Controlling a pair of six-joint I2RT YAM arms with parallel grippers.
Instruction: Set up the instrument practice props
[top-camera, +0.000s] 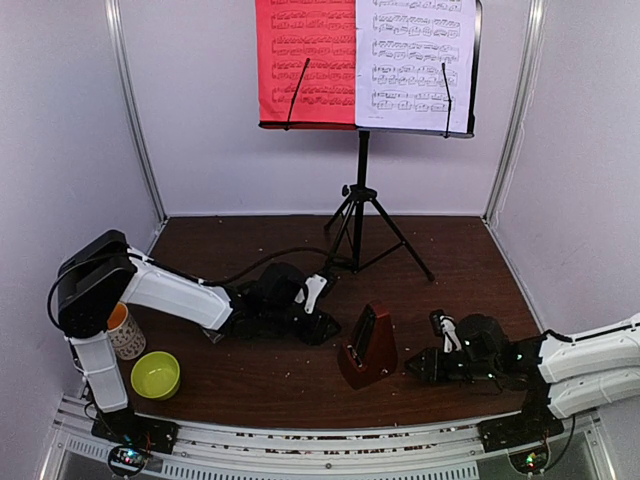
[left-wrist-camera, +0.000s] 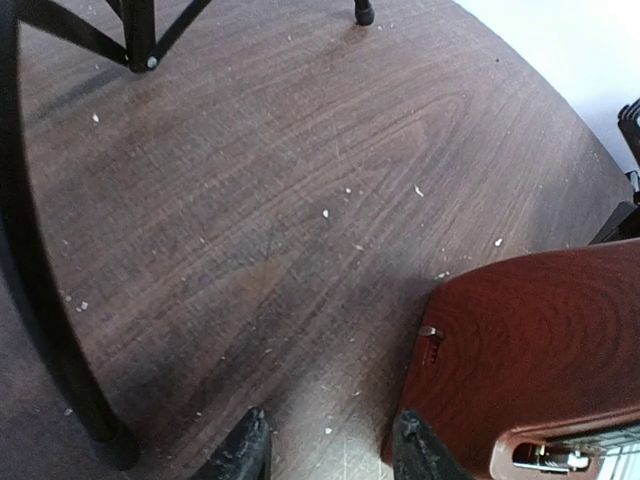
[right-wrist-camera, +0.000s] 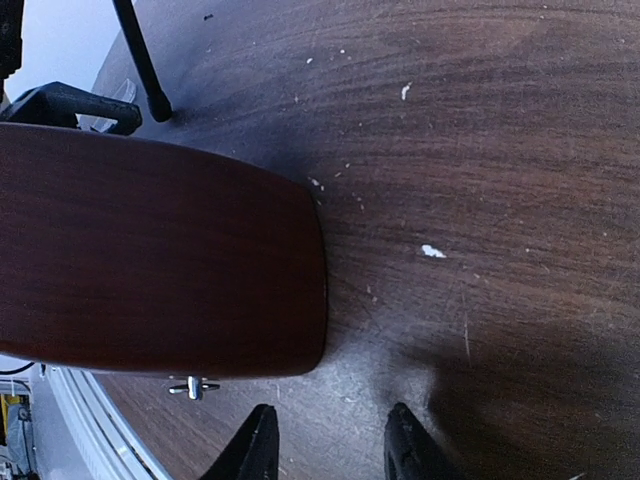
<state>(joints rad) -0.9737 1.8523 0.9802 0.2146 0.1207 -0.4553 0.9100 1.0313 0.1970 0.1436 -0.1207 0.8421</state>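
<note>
Could topple the tall, tapering metronome (top-camera: 368, 345), upright mid-table between left gripper (left-wrist-camera: 330, 455) and right gripper (right-wrist-camera: 330, 450), through an off-centre squeeze on its slick, sloping sides. Both pairs of jaws partly apart, empty, flanking it. Glossy reddish wood, rounded pyramid shape, small metal latch (right-wrist-camera: 195, 387). Matte, grained, crumb-flecked tabletop (top-camera: 250, 390).

So the tabletop (top-camera: 270, 380) is dark wood-grain brown, kinda scuffed and dotted all over with little pale specks (right-wrist-camera: 432, 251); the music stand (top-camera: 363, 160) has its tripod feet planted near the middle of the far edge; the metronome (top-camera: 368, 345) sits upright around the centre, closer to the near edge. Over in the near-left corner there's a yellow-green bowl (top-camera: 156, 375); a patterned mug (top-camera: 124, 333) stands just beside it, against the left edge.
</note>
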